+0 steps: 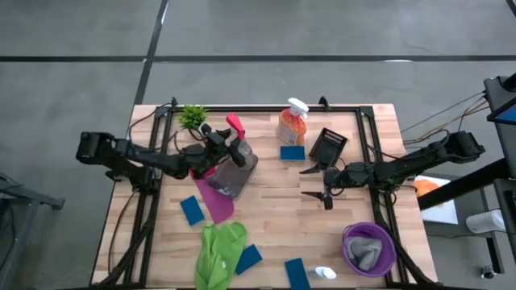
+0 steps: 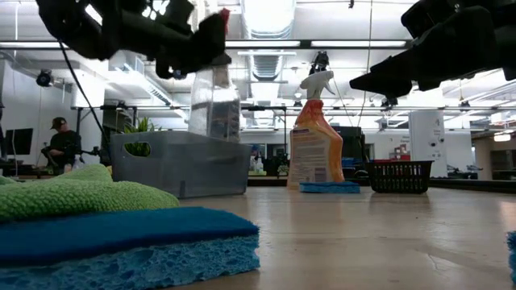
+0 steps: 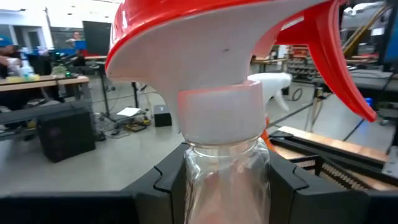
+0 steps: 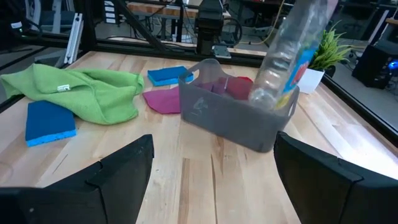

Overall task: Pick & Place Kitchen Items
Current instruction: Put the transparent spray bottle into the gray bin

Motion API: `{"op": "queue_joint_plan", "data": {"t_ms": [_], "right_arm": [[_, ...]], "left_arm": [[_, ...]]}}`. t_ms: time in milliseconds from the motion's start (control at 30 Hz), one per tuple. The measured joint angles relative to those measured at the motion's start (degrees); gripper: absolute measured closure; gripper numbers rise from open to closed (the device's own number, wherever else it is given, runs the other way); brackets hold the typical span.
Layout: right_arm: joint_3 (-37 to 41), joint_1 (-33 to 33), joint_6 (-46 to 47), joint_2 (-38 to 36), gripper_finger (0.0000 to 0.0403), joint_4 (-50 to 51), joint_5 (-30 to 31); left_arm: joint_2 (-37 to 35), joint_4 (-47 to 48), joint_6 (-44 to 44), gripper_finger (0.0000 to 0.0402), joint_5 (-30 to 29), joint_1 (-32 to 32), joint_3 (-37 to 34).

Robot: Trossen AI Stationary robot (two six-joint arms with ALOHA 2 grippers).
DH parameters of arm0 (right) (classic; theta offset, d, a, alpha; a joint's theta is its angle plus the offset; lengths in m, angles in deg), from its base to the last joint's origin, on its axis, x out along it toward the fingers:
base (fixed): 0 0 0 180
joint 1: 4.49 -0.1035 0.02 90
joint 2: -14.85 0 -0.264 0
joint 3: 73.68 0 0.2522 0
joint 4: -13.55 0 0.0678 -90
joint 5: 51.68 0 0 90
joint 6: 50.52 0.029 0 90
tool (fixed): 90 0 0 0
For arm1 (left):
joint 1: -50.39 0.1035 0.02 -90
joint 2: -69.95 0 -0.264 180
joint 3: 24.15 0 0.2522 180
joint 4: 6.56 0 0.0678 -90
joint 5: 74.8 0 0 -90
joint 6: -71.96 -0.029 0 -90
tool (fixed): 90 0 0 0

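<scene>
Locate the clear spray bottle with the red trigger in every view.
High: clear bottle left of centre, in left arm's jaws, over grey bin.
Low: upper left, above the bin.
Left wrist: fills centre, neck clamped.
Right wrist: upper right, tilted over the bin.
Shared landmark: grey bin.

Robotics lab, strip ceiling lights (image 2: 387,43), workbenches (image 3: 43,81) with gear, concrete floor (image 1: 72,32)

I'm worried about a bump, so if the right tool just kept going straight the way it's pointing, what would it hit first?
Most likely the grey bin, dead ahead between the open right tool's fingers, with bare table before it. The clear spray bottle held over the bin sits higher, so it probably wouldn't come first.
</scene>
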Motion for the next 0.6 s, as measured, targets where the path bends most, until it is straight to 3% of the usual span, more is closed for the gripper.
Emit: {"op": "queue_joint_plan", "data": {"t_ms": [333,600], "right_arm": [[0.1,0.0,0.0,0.0,0.0078,0.8,0.1],[0.2,0.0,-0.1,0.0,0.0078,1.0,0.4]], "left_arm": [[8.4,-6.4,-0.1,0.0269,-7.7,-0.4,0.0],[11.7,-8.0,0.4,0.0269,-9.1,-0.7,0.0]]}}
